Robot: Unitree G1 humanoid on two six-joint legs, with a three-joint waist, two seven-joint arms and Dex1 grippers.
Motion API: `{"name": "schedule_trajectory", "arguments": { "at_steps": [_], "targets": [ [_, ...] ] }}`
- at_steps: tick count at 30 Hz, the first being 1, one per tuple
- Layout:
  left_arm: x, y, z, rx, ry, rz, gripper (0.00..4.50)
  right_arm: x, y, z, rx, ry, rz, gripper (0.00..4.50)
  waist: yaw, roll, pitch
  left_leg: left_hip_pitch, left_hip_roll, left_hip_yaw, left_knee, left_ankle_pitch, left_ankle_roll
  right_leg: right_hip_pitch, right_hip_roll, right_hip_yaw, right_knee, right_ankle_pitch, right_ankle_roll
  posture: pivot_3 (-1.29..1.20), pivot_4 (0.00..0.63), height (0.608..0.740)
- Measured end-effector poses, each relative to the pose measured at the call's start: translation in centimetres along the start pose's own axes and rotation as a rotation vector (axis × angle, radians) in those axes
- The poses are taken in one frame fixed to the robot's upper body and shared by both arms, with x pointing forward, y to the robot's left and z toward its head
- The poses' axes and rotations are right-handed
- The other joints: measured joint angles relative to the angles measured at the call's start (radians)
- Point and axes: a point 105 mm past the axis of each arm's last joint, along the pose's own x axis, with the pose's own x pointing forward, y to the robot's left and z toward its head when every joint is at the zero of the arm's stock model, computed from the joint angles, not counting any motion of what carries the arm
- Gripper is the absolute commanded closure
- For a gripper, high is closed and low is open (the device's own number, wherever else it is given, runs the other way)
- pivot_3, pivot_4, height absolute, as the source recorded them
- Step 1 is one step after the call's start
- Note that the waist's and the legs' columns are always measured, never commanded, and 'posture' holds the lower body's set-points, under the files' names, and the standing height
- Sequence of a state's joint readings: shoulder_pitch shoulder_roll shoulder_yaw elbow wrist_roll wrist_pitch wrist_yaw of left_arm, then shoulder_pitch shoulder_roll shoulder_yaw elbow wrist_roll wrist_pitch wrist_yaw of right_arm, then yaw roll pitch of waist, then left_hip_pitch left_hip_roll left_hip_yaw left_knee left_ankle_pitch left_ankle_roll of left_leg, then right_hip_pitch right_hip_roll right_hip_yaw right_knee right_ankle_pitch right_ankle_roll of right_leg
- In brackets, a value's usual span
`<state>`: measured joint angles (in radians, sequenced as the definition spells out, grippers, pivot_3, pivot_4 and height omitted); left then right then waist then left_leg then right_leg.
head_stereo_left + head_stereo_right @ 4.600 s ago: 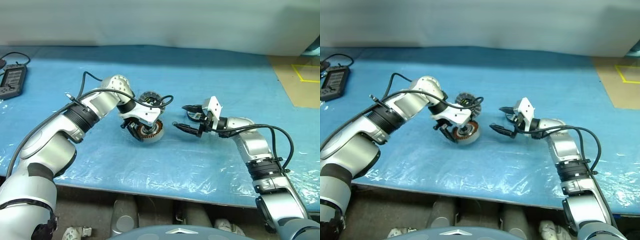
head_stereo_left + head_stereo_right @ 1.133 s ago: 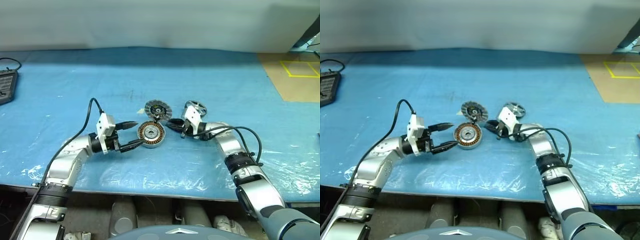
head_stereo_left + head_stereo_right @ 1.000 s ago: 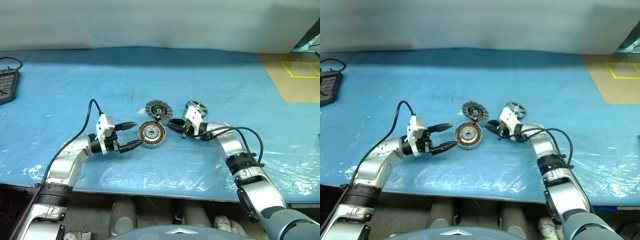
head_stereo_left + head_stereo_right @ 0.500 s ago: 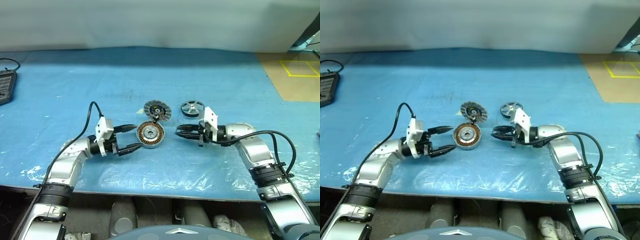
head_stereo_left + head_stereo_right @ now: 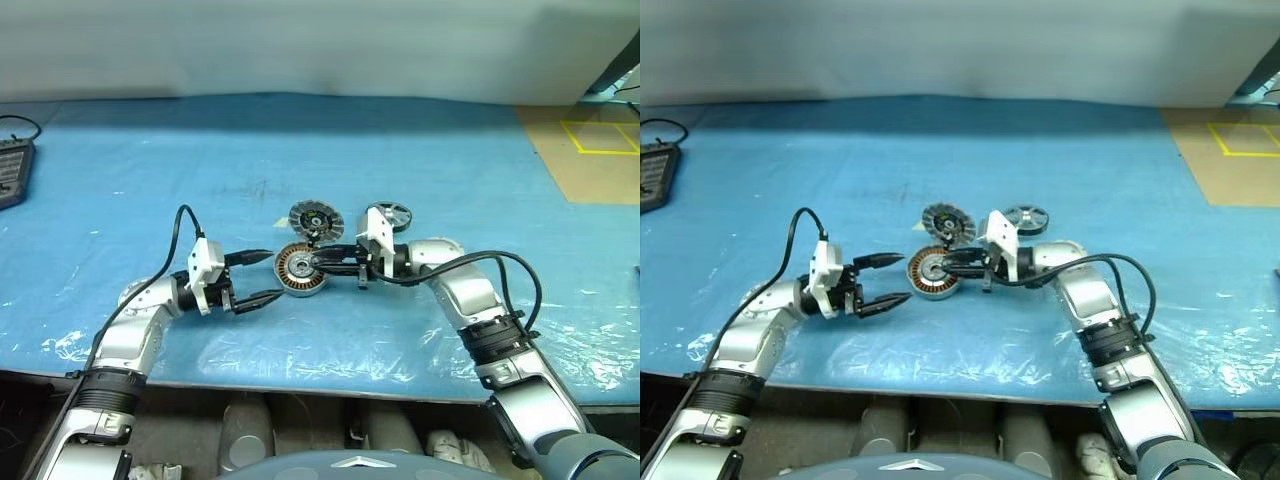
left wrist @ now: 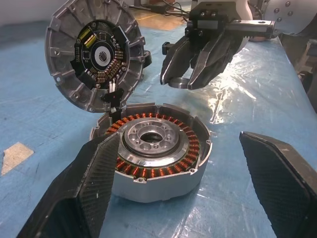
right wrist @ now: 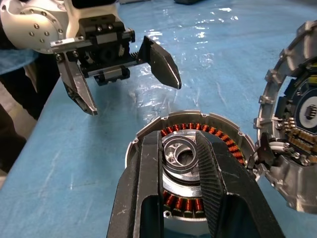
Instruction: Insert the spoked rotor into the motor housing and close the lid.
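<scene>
The motor housing (image 5: pixel 297 273) lies flat on the blue table, copper windings up (image 6: pixel 158 163). The lid (image 5: pixel 316 219) stands tilted up at its far edge, joined to it by small wires (image 6: pixel 94 54). The spoked rotor (image 5: pixel 394 212) lies flat to the right of the lid, behind my right wrist. My right gripper (image 5: pixel 318 262) reaches in from the right and hovers over the housing's centre, shut on a small grey ring (image 6: pixel 179 82). My left gripper (image 5: pixel 274 275) is open just left of the housing, its fingers (image 6: pixel 94 183) on either side of it without touching.
A black device (image 5: pixel 12 160) with a cable lies at the table's far left. A brown patch with yellow tape (image 5: pixel 590 150) lies on the table's far right corner. Crinkled clear film covers the table near its front edge (image 5: pixel 330 375).
My right gripper drew back to the right, then swung left, and its tips now hang over the housing's centre. The left gripper has let go of the housing, which now lies flat, and has turned and opened wider. The lid and rotor have stayed roughly in place.
</scene>
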<state>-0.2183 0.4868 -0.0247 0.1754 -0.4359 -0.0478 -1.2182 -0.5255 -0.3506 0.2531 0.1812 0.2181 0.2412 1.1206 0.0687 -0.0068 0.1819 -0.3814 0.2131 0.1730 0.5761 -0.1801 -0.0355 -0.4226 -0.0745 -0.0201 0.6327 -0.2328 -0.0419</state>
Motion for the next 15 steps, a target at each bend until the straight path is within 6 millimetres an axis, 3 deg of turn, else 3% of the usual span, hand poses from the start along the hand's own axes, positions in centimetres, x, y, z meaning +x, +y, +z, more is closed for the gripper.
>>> {"name": "schedule_trajectory", "arguments": {
  "at_steps": [7,15],
  "targets": [
    [0.0,0.0,-0.1,0.0,0.005,0.007,0.43,1.8,-0.3,-1.0,-0.007,0.036,-0.017,3.93,0.0,0.0,0.0,0.0,-0.001,0.0,0.0,0.001,-0.002,0.0,0.0,0.0,0.0,0.0,0.0,0.0,0.15,0.74],
    [0.0,0.1,-0.1,0.008,0.005,0.014,0.43,2.1,-0.3,-1.2,-0.005,0.036,-0.013,3.93,0.0,0.0,0.0,0.0,-0.001,0.0,0.0,0.001,-0.002,0.0,0.0,0.0,0.0,0.0,0.0,0.0,0.15,0.74]
  ]
}}
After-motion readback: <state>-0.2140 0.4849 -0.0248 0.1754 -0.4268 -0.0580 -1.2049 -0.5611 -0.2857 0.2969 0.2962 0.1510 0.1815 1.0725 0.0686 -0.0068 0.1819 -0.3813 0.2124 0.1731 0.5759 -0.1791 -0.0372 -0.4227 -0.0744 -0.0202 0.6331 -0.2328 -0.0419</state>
